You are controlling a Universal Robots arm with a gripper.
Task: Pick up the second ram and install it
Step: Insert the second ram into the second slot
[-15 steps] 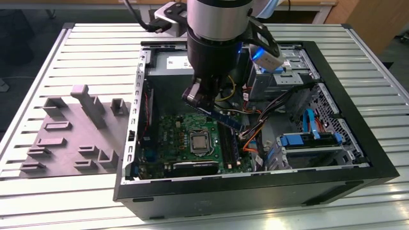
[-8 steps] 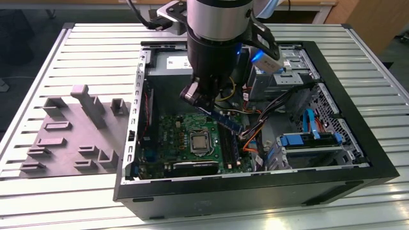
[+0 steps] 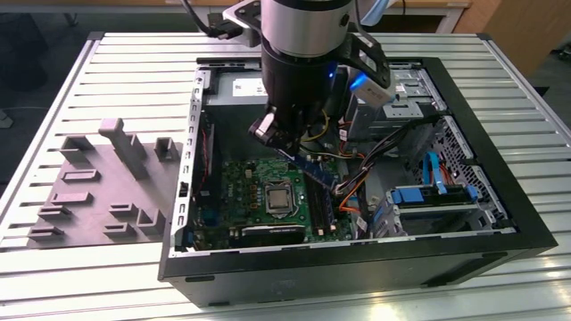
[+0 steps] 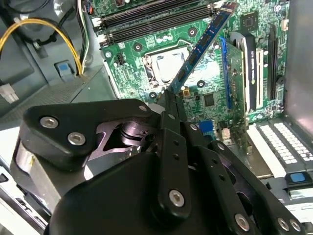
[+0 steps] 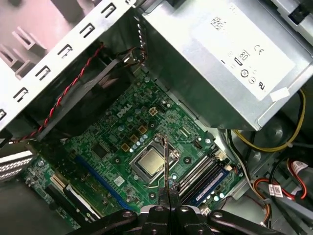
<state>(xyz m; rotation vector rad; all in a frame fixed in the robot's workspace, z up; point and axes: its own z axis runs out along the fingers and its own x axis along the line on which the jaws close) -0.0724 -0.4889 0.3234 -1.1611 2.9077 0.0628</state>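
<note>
- In the exterior view, one claw (image 3: 283,148) is pinching the second ram (image 3: 314,171), holding it tilted over the green board (image 3: 259,184) inside one open computer case (image 3: 357,257) on the tabletop (image 3: 125,67).
- In the second wrist view, the claw (image 4: 171,105) is squeezing the strip's near end, and the second ram (image 4: 203,46) is slanting across one processor socket (image 4: 164,63).
- In the first wrist view, the second ram (image 5: 166,159) is showing edge-on, and one power supply (image 5: 205,73) is carrying one white printed label (image 5: 244,46).

The claw (image 3: 282,148) holds the second ram (image 3: 317,172) tilted above the green motherboard (image 3: 254,182).
</note>
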